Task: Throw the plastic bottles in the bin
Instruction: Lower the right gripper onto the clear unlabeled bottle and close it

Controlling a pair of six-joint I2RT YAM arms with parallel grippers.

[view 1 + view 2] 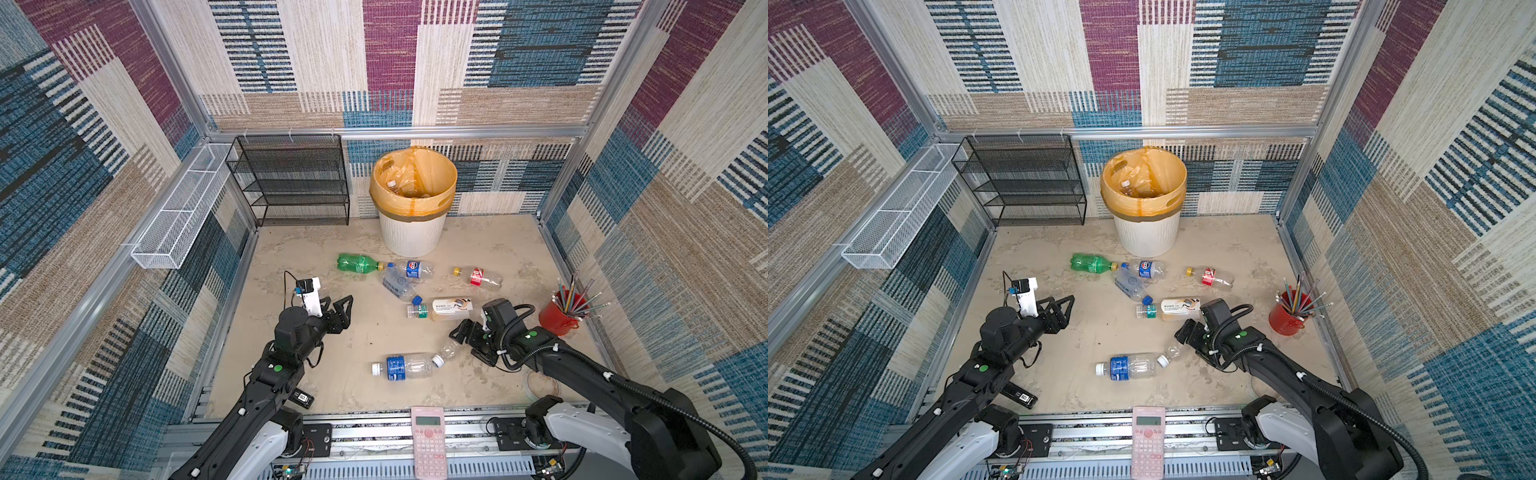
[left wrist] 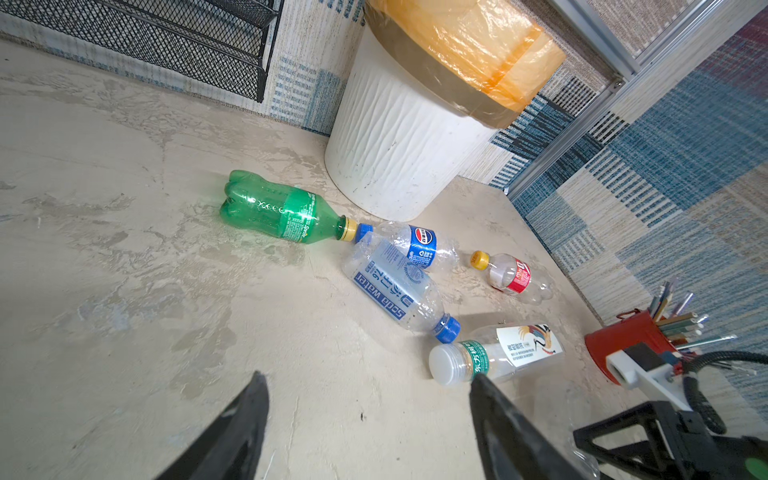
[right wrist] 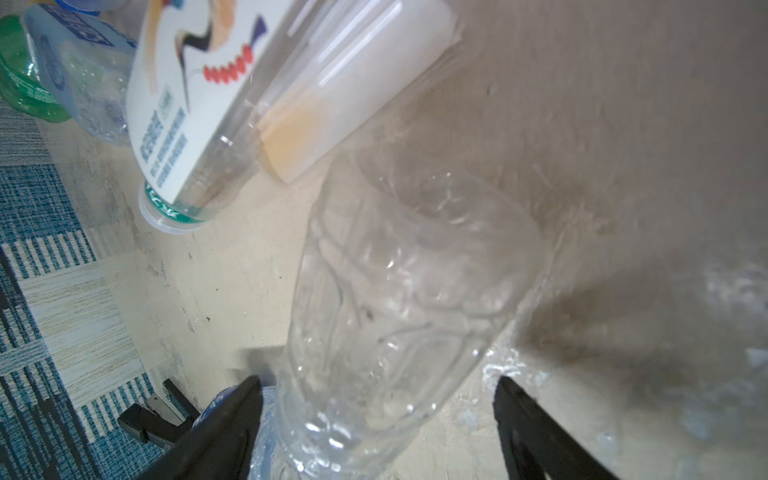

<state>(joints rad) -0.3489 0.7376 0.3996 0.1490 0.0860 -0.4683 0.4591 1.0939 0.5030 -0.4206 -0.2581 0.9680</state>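
The white ribbed bin (image 1: 411, 239) (image 1: 1144, 237) (image 2: 399, 145) with its orange liner stands at the back wall and holds some bottles. Before it lie a green bottle (image 1: 358, 263) (image 2: 278, 210), two clear blue-labelled ones (image 1: 413, 269) (image 1: 399, 286), a red-labelled one (image 1: 478, 277) and a white-labelled one (image 1: 449, 309) (image 3: 232, 95). Nearer the front lie a blue-labelled bottle (image 1: 405, 365) and a clear unlabelled bottle (image 1: 446, 351) (image 3: 399, 282). My right gripper (image 1: 463, 345) (image 3: 378, 384) is open around that clear bottle's body. My left gripper (image 1: 340, 300) (image 2: 368, 376) hangs open and empty over bare floor.
A red cup of pencils (image 1: 559, 318) stands close to the right arm. A black mesh rack (image 1: 291, 183) and a white wire basket (image 1: 183, 212) line the back left. A pink calculator (image 1: 429, 440) lies on the front rail.
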